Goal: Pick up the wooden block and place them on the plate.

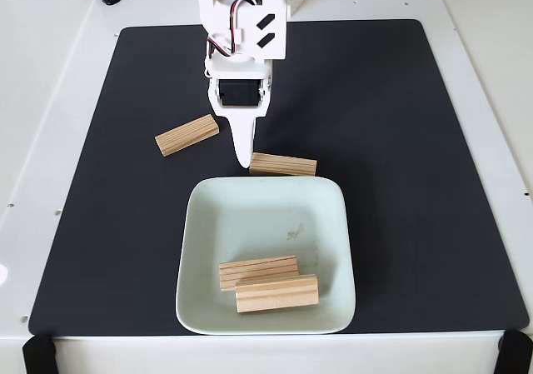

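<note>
Two wooden blocks lie in the pale plate (204, 232) near its front edge: one (258, 271) lies flat, and the other (276, 293) rests against its front side. A third wooden block (283, 164) lies on the black mat just beyond the plate's far rim. A fourth (186, 134) lies angled on the mat further left. My white gripper (245, 164) reaches down from the top, its tapered tip right at the left end of the third block. I see a single finger, and the other is hidden.
The black mat (400, 182) covers most of the white table (50, 99), with open mat to the right and left of the plate. Black clamps (37, 353) sit at the table's front corners.
</note>
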Available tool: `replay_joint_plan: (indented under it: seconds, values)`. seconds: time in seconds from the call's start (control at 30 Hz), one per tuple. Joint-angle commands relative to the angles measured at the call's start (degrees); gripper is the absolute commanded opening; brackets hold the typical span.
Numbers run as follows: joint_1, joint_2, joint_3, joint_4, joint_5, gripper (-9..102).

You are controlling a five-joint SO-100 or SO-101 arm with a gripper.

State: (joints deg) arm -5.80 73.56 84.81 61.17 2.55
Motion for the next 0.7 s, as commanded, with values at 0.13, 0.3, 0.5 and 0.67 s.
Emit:
replay_joint_plan:
  seconds: [0.13,0.3,0.5,0.67]
  values:
    - [-0.35,0.35,-1.14,-0.62,-0.79,16]
    - [-0.26,-1.67,-1.93,-0.62,-0.88,16]
    - [-0.26,-2.02,-2.02,-0.62,-0.88,16]
    - [-0.35,-1.85,-2.29,-0.62,-0.88,16]
